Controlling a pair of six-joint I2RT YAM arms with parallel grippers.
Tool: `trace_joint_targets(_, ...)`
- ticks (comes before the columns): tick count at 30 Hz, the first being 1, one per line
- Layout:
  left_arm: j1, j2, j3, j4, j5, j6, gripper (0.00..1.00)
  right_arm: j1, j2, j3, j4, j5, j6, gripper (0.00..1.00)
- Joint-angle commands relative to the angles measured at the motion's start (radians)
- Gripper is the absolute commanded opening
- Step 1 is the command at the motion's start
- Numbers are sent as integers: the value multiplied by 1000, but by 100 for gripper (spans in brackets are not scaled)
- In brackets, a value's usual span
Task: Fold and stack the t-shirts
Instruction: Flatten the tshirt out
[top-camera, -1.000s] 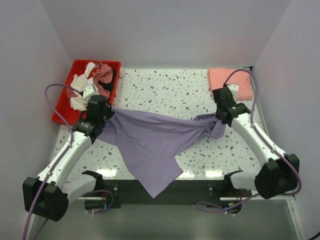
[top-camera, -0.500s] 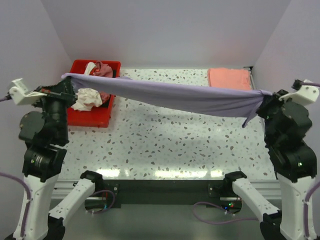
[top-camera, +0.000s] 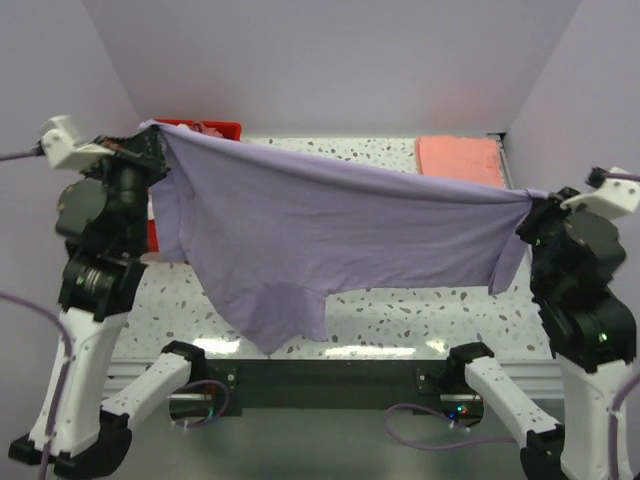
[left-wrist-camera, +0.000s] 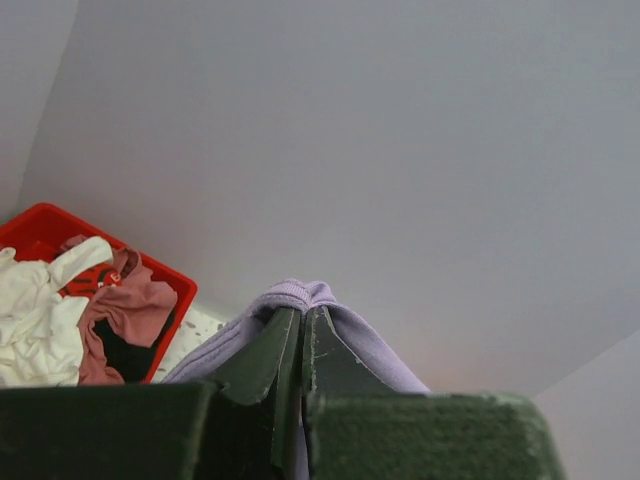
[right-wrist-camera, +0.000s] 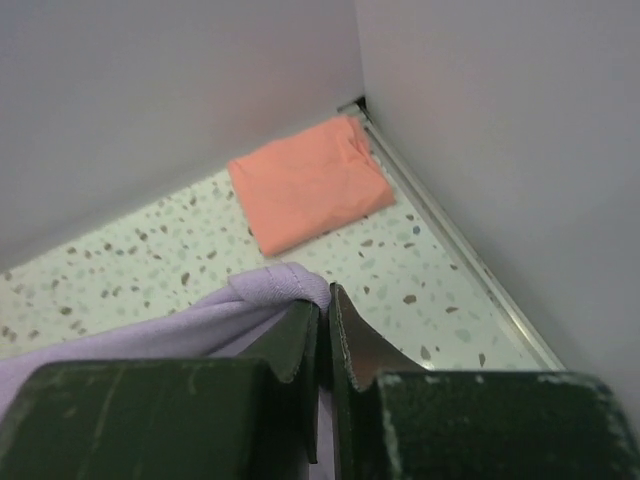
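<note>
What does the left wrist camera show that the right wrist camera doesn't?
Only the left wrist view shows the red tray with a white shirt, a dusty-rose shirt and a dark shirt inside. Only the right wrist view shows the folded salmon-pink shirt on the speckled table, in the corner. Both show their own gripper, left gripper and right gripper, shut on a bunched edge of the lavender shirt.

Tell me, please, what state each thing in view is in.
Purple shirt: held up, spread between both pincers.
Pink shirt: folded, lying flat.
Heaped shirts: crumpled, unfolded, in the tray.
Left pincer: shut on purple shirt.
Right pincer: shut on purple shirt.
</note>
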Motion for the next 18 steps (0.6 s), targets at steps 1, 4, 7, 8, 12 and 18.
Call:
trace_joint_targets(1, 12, 184, -32, 98, -6, 56, 2, -6, 132, -122, 48, 77, -9, 5)
trace_joint_targets(4, 14, 401, -44, 145, -20, 61, 4, -11, 271, -252, 94, 100, 26, 6)
trace_joint_targets(7, 14, 679, 34, 130, -8, 91, 18, -83, 456, -343, 201, 56, 37, 9)
trace_joint_targets(8, 14, 822, 123, 101, 2, 93, 27, -116, 504, -343, 211, 8, 37, 17)
trace_joint_targets(12, 12, 1078, 386, -150, 42, 76, 100, -204, 733, -253, 197, -93, 41, 86)
trace_joint_targets(18, -8, 999, 283, -36, 138, 90, 100, -204, 701, -261, 205, -133, 38, 99)
